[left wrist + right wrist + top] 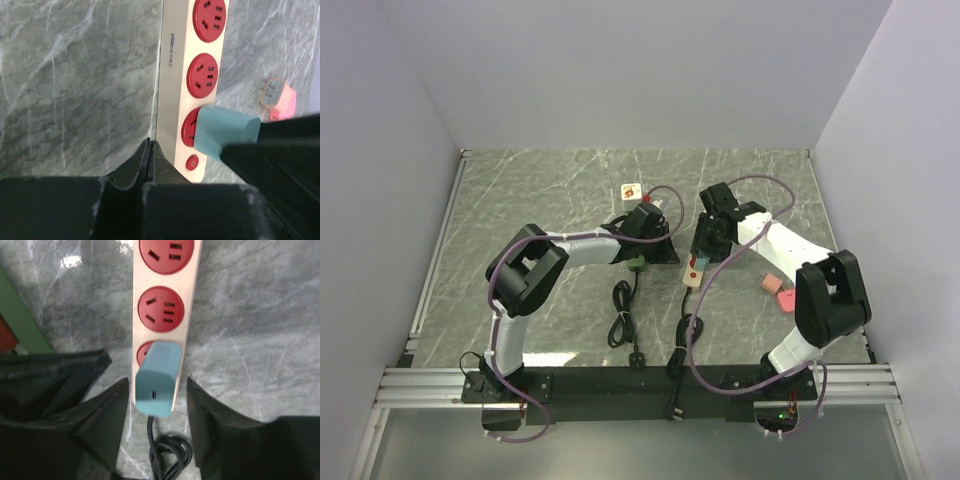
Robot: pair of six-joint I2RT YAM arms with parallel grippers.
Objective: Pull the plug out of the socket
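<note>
A cream power strip (170,65) with red sockets lies on the marble table; it also shows in the top view (692,274) and the right wrist view (162,280). A teal plug (156,377) sits in the socket nearest the red switch (192,162), and it also shows in the left wrist view (225,131). My right gripper (157,381) is open, with one finger on each side of the plug and not touching it. My left gripper (150,142) is shut and empty, its tips at the strip's left edge near the switch end.
The strip's black cable (167,457) coils in front of the plug. A second black cable (623,320) lies in front of the left arm. A pink adapter (782,292) lies to the right, a green object (636,264) sits by the left gripper, and a white box (632,190) lies further back.
</note>
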